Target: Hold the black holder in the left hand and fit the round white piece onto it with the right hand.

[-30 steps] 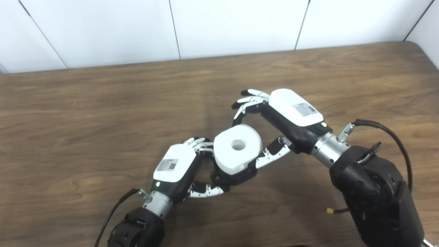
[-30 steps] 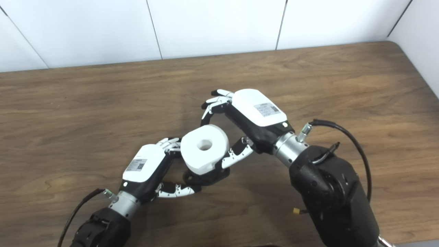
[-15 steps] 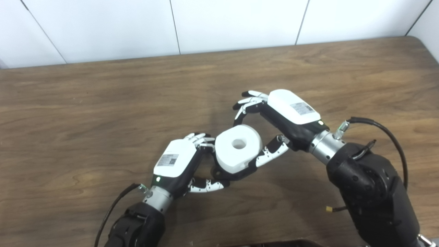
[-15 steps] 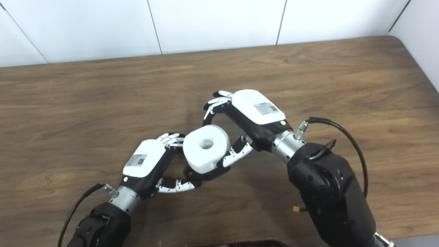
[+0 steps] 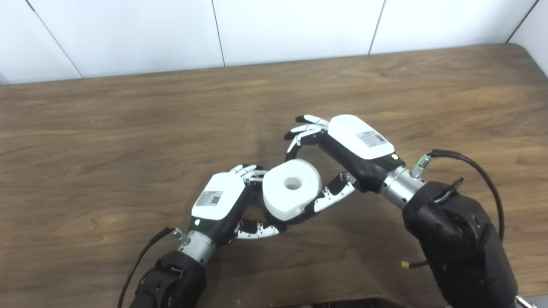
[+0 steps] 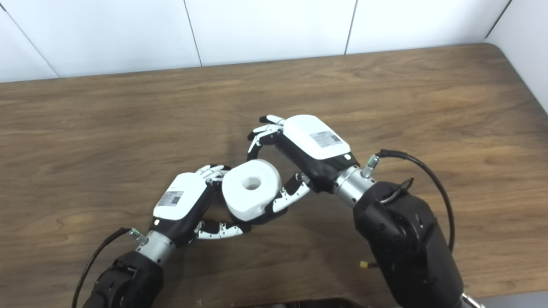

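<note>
Left hand (image 5: 220, 201): nearest the viewer, low over the surface, fingers and thumb curled around the black holder from its left side.
Black holder (image 5: 295, 219): almost wholly hidden beneath the white piece; only a dark edge shows under the piece's near right side.
Round white piece (image 5: 292, 189): thick white disc with a centre hole facing up, sitting on top of the holder, between the two hands.
Right hand (image 5: 342, 149): just beyond and to the right, thumb pressed to the disc's near right side, fingers arched over its far edge; whether those fingers touch it I cannot tell.
Surface (image 5: 107, 128): brown wood grain, stretching back to a white panelled wall.
Risk, seating: the disc looks slightly tilted, so it may bind instead of dropping fully home.
Risk, grip: a sideways push from the right thumb may twist the holder out of the left hand's curl.
</note>
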You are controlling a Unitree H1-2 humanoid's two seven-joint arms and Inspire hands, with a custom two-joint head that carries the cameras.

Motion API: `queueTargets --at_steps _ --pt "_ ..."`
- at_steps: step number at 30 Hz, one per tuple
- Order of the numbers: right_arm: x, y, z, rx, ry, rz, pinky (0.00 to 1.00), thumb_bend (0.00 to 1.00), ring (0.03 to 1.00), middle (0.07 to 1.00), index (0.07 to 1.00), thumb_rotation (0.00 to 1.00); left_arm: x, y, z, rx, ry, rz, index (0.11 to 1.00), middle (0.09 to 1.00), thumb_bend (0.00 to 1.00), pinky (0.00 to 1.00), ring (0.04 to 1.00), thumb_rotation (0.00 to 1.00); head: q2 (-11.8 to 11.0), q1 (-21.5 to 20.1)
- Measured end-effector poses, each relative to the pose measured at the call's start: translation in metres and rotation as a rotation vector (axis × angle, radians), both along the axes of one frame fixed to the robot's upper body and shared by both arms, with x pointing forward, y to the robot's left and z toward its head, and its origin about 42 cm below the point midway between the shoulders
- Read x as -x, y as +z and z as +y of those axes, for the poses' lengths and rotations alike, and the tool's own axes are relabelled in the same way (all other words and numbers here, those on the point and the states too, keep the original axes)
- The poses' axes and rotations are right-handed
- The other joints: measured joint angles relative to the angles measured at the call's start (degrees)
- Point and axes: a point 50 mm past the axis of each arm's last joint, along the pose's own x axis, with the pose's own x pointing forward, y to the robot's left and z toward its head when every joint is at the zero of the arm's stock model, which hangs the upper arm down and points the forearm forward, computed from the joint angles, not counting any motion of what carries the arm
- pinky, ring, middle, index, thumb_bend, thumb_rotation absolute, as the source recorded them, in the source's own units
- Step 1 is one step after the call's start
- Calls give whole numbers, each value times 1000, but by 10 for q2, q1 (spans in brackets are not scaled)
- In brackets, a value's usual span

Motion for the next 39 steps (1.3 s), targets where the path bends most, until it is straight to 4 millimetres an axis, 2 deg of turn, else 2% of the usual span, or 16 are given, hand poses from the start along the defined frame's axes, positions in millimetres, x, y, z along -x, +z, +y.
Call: queueTargets --at_steps 19,39 --pt "2 0 2 15 -3 -11 786 518 929 804 483 149 0 1 2 -4 -5 0 486 800 517 897 872 58 2 -10" --pt "6 10 -7 -6 -11 -25 773 520 923 797 483 146 -1 1 4 -6 -4 -1 486 798 517 896 873 57 4 -16"
